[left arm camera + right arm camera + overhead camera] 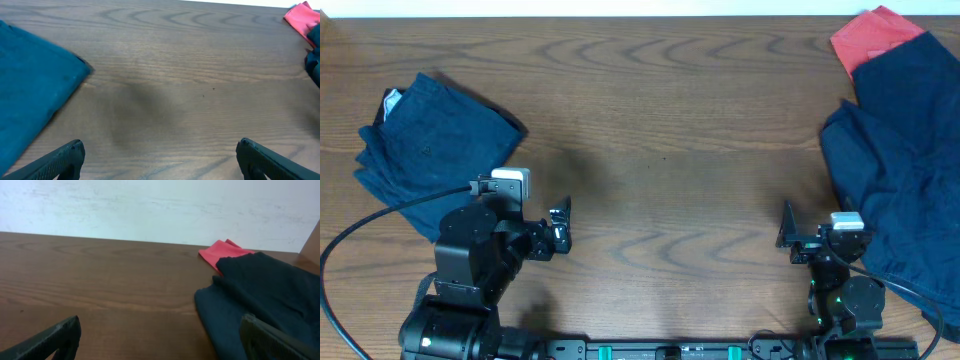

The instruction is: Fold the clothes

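**Clothes, task partly done.** A navy garment lies in a compact, apparently folded stack beyond and outboard of the left claw, and is judged finished. A larger navy heap, rumpled and spread out, lies beyond and outboard of the right claw. It partly covers a red garment farther off. Both are judged yet to be folded. Each claw stands with its fingers wide apart, gripping nothing, well above the bare wooden worktop. Nothing lies between the claws. The left arm's black cable crosses the near edge of the folded stack.
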Robot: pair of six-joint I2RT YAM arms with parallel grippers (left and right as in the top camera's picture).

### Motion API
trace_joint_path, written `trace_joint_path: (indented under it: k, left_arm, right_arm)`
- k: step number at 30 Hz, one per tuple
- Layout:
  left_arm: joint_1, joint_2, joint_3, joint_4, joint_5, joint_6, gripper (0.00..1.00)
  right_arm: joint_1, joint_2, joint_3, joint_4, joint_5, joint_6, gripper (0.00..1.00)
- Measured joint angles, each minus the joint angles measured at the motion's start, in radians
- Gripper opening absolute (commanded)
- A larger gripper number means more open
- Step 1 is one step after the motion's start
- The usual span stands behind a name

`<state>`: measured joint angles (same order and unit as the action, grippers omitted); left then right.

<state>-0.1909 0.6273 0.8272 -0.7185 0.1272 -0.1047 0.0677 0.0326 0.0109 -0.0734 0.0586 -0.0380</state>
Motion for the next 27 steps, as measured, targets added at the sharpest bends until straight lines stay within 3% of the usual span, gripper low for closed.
trace_joint_path:
  k: [8,12,18,23,27]
  left_arm:
    - [0.007,-0.038,-0.023,-0.047,-0.034,0.006,0.98]
    - [0.058,-0.201,-0.190,0.015,-0.058,0.008,0.98]
    - [0.144,-0.446,-0.566,0.311,-0.068,-0.010,0.98]
    - [0.190,-0.562,-0.768,0.660,-0.076,-0.019,0.98]
    - [0.197,-0.609,-0.812,0.704,-0.077,-0.024,0.98]
  right_arm:
    - [0.000,0.000,0.000,0.000,0.000,0.000,0.99]
    - [0.000,0.000,0.000,-0.001,-0.003,0.000,0.99]
    - [0.000,0.000,0.000,0.000,-0.004,0.000,0.99]
    - [0.000,0.000,0.000,-0.001,-0.006,-0.001,0.99]
    - [0.000,0.000,0.000,0.000,-0.006,0.000,0.99]
